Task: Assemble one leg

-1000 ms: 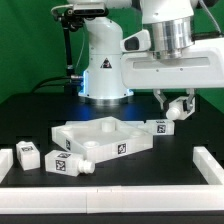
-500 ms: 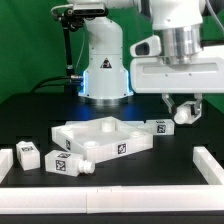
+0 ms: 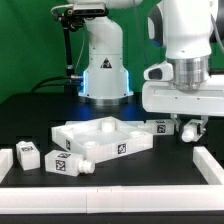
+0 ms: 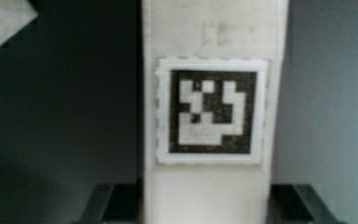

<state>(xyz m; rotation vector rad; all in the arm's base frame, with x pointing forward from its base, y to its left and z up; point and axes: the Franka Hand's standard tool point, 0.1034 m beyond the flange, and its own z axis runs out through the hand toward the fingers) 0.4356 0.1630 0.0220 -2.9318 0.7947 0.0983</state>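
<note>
The leg [image 4: 208, 60] is gripped in the robot's hand [image 3: 190, 131], low over the right side of the bench [image 3: 150, 168], and is not yet fitted.
In the wrist view the leg is a white block with a black-and-white tag. A dark fingertip [image 4: 115, 204] sits against each side of it, so the hand is clenched on it. The white tray-like frame [image 3: 88, 133] lies mid-bench, left of the hand and apart from it, and no leg appears to stand in it. A spare leg [image 3: 27, 153] and a second spare leg [image 3: 65, 163] lie at the near left. A third spare leg [image 3: 158, 126] lies just behind the frame. The pick-up looks done. Carrying the leg to a socket and fixing it there remain.
</note>
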